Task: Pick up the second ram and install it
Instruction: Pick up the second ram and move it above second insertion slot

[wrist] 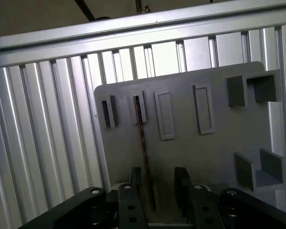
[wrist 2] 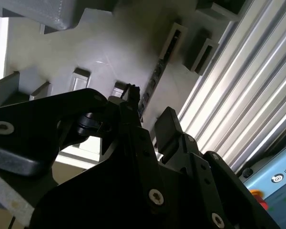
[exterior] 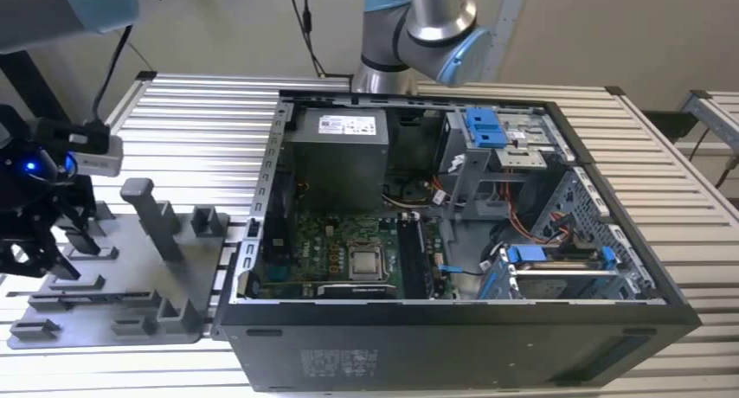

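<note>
On my screen the slatted aluminium table (exterior: 196,121) carries an open computer case (exterior: 462,337), with the green motherboard (exterior: 310,242) lying flat inside. At the exterior view's left sits the grey tray (exterior: 138,279) of upright holders, just beside the case. The gripper (exterior: 48,247) hangs low over that tray. In the first wrist view the second ram (wrist: 142,138) stands on edge in a narrow slot of the tray, seen as a thin dark strip. It runs down between the two fingers (wrist: 181,183), much nearer one finger than the other. The jaws stand well apart, far wider than the stick, and grip nothing. I cannot tell whether the nearer finger touches the board.
</note>
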Robot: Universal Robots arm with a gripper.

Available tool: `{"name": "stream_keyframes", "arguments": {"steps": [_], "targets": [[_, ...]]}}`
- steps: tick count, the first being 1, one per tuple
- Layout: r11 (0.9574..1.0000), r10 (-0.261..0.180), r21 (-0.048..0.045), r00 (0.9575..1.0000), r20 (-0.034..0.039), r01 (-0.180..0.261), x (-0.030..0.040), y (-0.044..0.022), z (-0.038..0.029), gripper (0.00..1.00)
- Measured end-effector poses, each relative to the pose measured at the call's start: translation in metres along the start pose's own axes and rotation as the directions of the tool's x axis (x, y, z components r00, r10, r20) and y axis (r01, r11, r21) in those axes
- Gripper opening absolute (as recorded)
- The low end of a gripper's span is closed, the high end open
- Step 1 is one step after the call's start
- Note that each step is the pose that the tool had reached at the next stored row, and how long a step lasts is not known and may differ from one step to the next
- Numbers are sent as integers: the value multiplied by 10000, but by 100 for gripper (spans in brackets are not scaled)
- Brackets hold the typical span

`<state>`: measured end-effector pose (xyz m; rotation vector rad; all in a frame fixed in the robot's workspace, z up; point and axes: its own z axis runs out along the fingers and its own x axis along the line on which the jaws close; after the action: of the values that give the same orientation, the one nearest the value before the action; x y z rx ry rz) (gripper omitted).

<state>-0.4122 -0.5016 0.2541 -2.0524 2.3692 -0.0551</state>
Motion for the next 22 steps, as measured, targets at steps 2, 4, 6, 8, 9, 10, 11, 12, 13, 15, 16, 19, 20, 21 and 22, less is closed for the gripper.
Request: {"name": "stream_keyframes", "arguments": {"steps": [2,4,6,8,9,10,11,12,13,15,16,19,20,21,22], "targets": [[9996,-291,-4,9996,-9,291,0,1,12,42],[9982,-594,0,9982,-5,594,-1,2,27,42],[9980,-636,-5,9980,-5,636,-1,3,53,42],[9978,-655,-49,9979,-10,655,-2,4,74,42],[9977,-671,-78,9977,-17,671,-2,4,82,42],[9975,-695,-107,9976,-24,695,-2,4,90,42],[9973,-725,-136,9974,-31,724,-2,4,98,42],[9970,-758,-155,9971,-33,757,-3,5,107,42],[9967,-800,-173,9968,-35,799,-3,5,118,42],[9956,-913,-214,9958,-42,911,-2,5,135,42],[9950,-968,-235,9953,-45,967,-2,5,144,42],[9942,-1038,-282,9946,-58,1036,-1,6,157,42],[9942,-1039,-282,9946,-59,1037,-1,6,157,42],[9942,-1040,-282,9946,-61,1038,-1,6,157,42],[9942,-1040,-281,9946,-61,1038,-1,5,158,42]]}}
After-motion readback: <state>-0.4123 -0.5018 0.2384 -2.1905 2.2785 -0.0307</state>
